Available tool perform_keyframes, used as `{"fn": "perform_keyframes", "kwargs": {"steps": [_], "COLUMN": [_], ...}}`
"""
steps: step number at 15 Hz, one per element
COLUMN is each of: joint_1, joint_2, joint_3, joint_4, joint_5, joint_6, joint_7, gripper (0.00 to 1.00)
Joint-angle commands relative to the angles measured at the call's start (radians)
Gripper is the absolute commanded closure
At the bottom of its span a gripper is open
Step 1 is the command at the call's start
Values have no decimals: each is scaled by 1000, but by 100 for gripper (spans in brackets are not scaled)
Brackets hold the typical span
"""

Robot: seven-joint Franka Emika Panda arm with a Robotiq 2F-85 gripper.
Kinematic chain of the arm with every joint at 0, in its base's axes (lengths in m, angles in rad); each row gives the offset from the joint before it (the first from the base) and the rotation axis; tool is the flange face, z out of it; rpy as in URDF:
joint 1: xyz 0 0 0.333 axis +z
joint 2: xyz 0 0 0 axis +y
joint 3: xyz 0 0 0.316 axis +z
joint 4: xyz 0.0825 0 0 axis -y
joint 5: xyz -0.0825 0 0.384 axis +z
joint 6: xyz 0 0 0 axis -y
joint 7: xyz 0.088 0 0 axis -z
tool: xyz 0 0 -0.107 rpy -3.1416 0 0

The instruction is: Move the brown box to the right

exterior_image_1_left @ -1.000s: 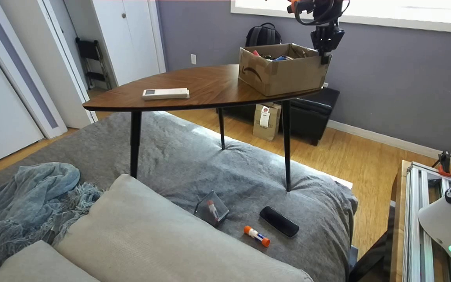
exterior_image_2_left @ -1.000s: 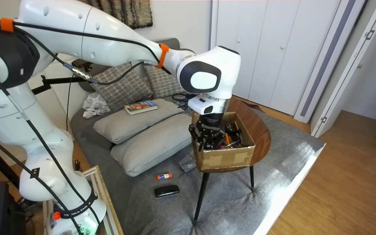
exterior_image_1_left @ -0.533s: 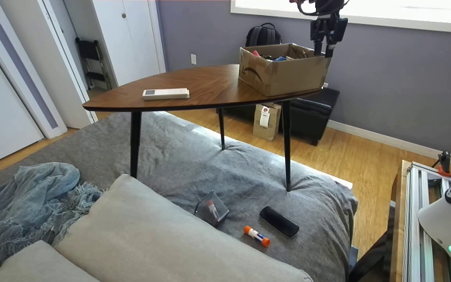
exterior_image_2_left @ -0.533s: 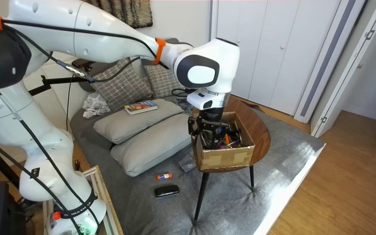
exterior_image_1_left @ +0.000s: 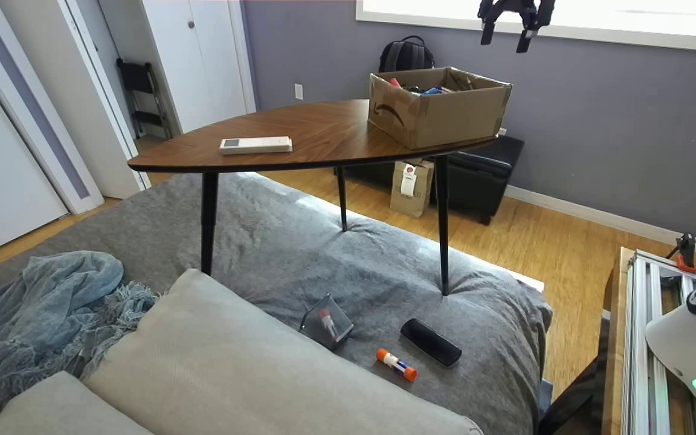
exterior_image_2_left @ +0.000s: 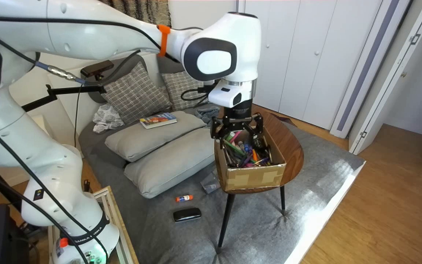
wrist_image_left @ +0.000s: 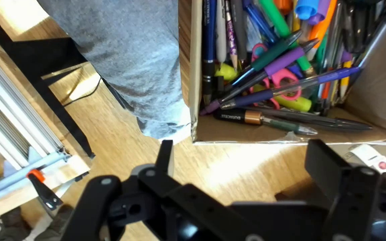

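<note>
The brown box (exterior_image_1_left: 463,118) sits on one end of the wooden table (exterior_image_1_left: 324,127), its top uncovered. Pens, markers, scissors and a battery fill much of it, as the wrist view of the brown box (wrist_image_left: 377,80) shows. My gripper (exterior_image_1_left: 505,45) hangs in the air above the box's rim, apart from it, with its jaws spread wide. Nothing is between the fingertips in the wrist view, where the gripper (wrist_image_left: 238,147) frames only floor and a stretch of the box's edge. In an exterior view the gripper (exterior_image_2_left: 237,136) overlaps the box's far part.
A flat pale object (exterior_image_1_left: 255,144) lies on the table's other end. Below, on the grey bed cover (exterior_image_1_left: 275,223), are a black case (exterior_image_1_left: 431,342), a glue stick (exterior_image_1_left: 396,364) and a clear container (exterior_image_1_left: 327,323). A backpack (exterior_image_1_left: 408,55) stands behind the box.
My gripper had its fingers close together at the box's rim; they have since parted and the arm has risen clear of it. The box stands where it was.
</note>
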State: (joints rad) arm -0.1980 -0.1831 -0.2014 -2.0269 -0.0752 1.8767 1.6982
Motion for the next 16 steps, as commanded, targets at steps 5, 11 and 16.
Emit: {"fn": "perform_keyframes", "kwargs": {"steps": [5,11,16], "joint_1": [-10,-7,-16], "joint_2": [-15,-26,-19], "joint_3": [15,28,35], "joint_4": [85,82,79], "joint_5": [-62,-134,-109], "joint_6": [6,109,143], "joint_7": [-384,-640,-714], "gripper": [0,0,0]}}
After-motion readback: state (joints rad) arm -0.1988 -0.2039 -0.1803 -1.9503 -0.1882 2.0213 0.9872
